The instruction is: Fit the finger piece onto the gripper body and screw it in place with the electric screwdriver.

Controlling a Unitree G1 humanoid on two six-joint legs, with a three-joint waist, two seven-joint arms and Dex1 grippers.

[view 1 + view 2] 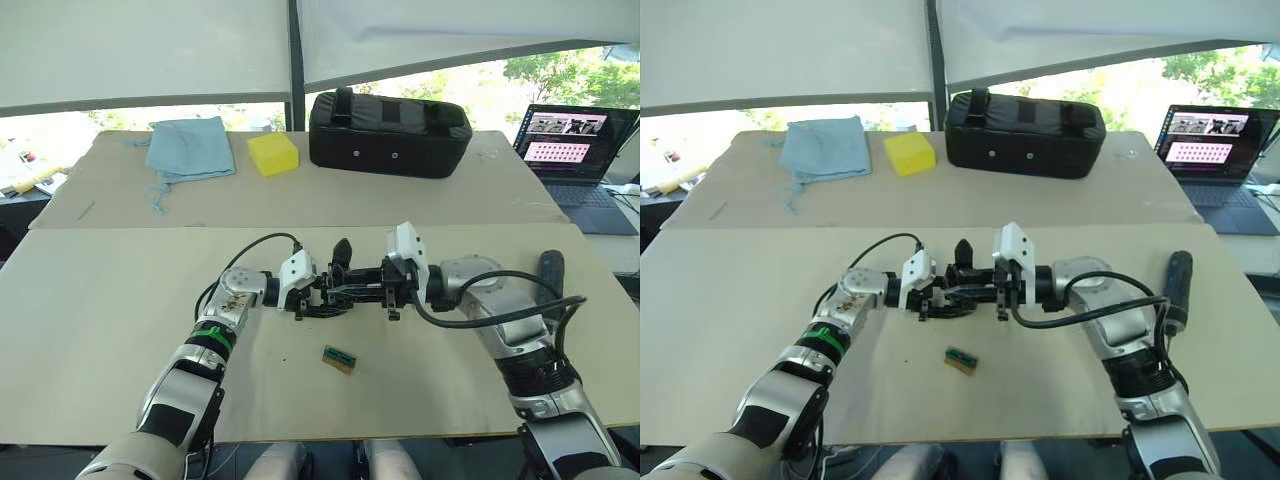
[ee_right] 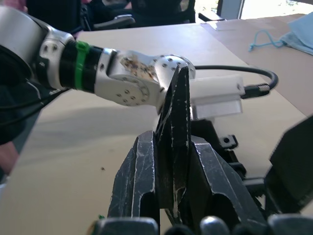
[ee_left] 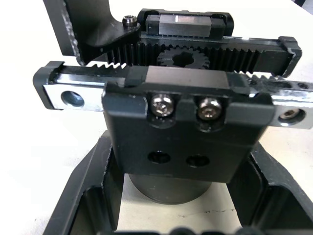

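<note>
Right wrist view: finger piece [image 2: 176, 127] clamped in right claw [image 2: 172, 181].

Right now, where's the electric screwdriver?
The electric screwdriver lies on the table at the robot's far right, just outside its right forearm and below the laptop; neither gripper is near it.

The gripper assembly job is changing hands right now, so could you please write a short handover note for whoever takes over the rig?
Left gripper: shut on the gripper body, held just above mid-table.
Right gripper: shut on the finger piece, brought right up against the gripper body.
The electric screwdriver lies untouched on the table beyond the right arm.
Done: both parts picked up and brought together.
Left: seat the finger piece on the carriage; its two lower screw holes look empty. Then fetch the screwdriver and fasten it.
</note>
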